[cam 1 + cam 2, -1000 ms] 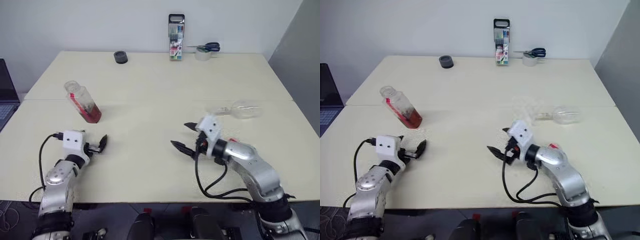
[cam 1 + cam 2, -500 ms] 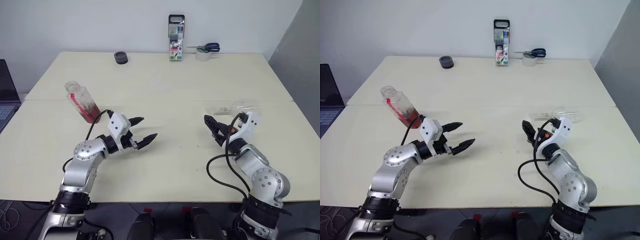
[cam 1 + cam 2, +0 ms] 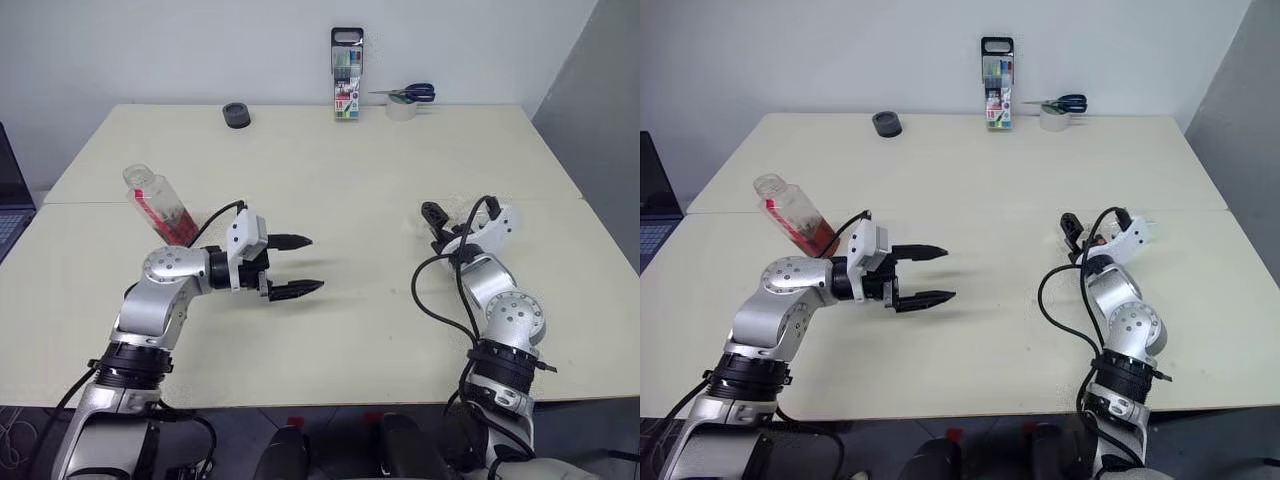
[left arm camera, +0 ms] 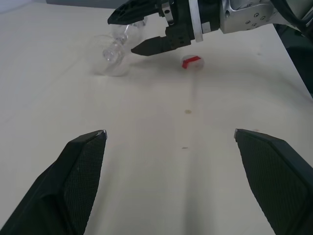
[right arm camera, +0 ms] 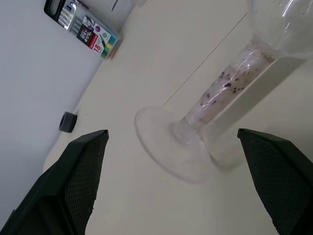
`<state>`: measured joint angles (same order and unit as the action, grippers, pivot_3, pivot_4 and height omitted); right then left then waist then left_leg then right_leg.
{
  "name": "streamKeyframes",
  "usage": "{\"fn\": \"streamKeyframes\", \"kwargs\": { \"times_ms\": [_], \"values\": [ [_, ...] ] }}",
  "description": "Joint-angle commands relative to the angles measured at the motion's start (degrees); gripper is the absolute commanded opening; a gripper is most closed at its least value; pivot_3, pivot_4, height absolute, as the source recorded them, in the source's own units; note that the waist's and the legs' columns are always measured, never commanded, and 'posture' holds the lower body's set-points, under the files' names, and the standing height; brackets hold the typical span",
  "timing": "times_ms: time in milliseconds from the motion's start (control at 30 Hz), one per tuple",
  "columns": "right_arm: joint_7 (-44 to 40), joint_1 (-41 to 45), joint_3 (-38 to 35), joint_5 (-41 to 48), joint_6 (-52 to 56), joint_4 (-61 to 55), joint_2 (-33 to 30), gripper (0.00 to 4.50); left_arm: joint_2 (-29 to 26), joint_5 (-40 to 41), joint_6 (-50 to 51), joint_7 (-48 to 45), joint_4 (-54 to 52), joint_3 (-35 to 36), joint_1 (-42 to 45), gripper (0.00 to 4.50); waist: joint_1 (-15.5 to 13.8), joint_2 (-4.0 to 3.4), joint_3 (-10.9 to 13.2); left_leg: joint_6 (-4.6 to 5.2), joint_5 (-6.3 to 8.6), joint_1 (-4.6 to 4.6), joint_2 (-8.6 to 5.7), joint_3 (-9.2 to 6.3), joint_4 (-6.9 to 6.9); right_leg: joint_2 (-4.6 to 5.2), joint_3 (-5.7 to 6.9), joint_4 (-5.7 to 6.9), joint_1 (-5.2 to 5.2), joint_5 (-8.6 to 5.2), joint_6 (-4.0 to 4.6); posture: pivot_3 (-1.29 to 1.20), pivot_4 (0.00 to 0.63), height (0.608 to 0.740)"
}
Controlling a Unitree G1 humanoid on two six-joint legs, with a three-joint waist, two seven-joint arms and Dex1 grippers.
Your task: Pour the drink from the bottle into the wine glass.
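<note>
Nothing poured yet: wine glass [image 5: 205, 122] lying on its side on worktop [image 3: 350, 170], bottle [image 3: 160, 207] uncapped and upright, ungripped; both jaws wide apart, empty.

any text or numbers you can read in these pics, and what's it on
"18": white number on the label of the upright clear pack of coloured pens standing at the table's far edge.
The rest of the pen pack's label: too small to read.
Red-and-white label strip on the small clear plastic bottle with reddish-brown drink: too blurred to read.
No other writing can be made out.
</note>
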<state>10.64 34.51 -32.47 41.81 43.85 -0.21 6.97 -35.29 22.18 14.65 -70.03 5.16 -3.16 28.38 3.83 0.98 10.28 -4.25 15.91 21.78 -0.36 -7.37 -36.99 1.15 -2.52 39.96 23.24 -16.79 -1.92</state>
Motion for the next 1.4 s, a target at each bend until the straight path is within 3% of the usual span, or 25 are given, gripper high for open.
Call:
{"fn": "streamKeyframes", "kwargs": {
  "times_ms": [33,667,767,1100,1267,1400],
  "values": [
    [1.4,2.5,-0.8,1.8,-3.8,1.7,-0.6,4.50,-0.4,0.1,-0.1,-0.7,-0.5,0.1,1.1,4.47,0.0,-0.01,0.0,0.00,0.00,0.00,0.00,0.00,0.00,0.00,0.00,0.00,0.01,0.00,0.00,0.00,0.150,0.740],
    [0.5,11.9,-5.9,6.7,-17.8,24.2,-4.8,4.50,-1.3,0.4,0.4,-2.1,-1.3,0.8,0.3,4.47,0.5,-0.14,0.1,0.01,0.00,0.01,0.00,0.01,0.01,0.00,-0.02,0.00,0.01,0.00,0.00,0.00,0.150,0.740],
    [0.3,12.0,-6.3,8.6,-17.8,24.7,-4.5,3.92,-1.4,0.4,0.5,-1.9,-1.7,0.8,0.2,4.50,0.8,-0.14,0.1,0.01,0.00,0.01,0.00,0.01,0.01,0.00,-0.02,0.01,0.01,0.00,0.00,0.00,0.150,0.740],
    [0.4,11.8,-5.9,12.5,-15.4,25.6,-4.4,0.39,-1.2,0.3,1.3,-1.4,-2.4,0.7,0.2,4.50,1.0,-0.22,0.1,0.01,0.00,0.01,0.01,0.01,0.01,0.00,-0.03,0.01,0.01,0.00,0.00,0.00,0.150,0.740],
    [-2.8,9.3,-0.3,9.0,-13.4,21.4,-6.2,0.22,-1.3,0.1,0.9,-1.0,-2.3,0.9,-0.3,4.50,1.0,-0.24,0.1,0.01,0.00,0.03,-0.01,0.01,0.01,0.01,-0.04,0.00,0.00,0.00,0.00,0.00,0.150,0.740],
    [-12.0,2.0,18.6,-9.3,-18.4,15.5,-12.4,0.22,-1.5,0.1,1.0,-0.3,-3.0,1.2,-1.6,4.50,1.0,-0.29,0.1,0.01,0.00,0.03,-0.03,0.01,0.02,0.01,-0.06,-0.02,0.01,0.00,0.00,0.00,0.150,0.740]
  ]
}}
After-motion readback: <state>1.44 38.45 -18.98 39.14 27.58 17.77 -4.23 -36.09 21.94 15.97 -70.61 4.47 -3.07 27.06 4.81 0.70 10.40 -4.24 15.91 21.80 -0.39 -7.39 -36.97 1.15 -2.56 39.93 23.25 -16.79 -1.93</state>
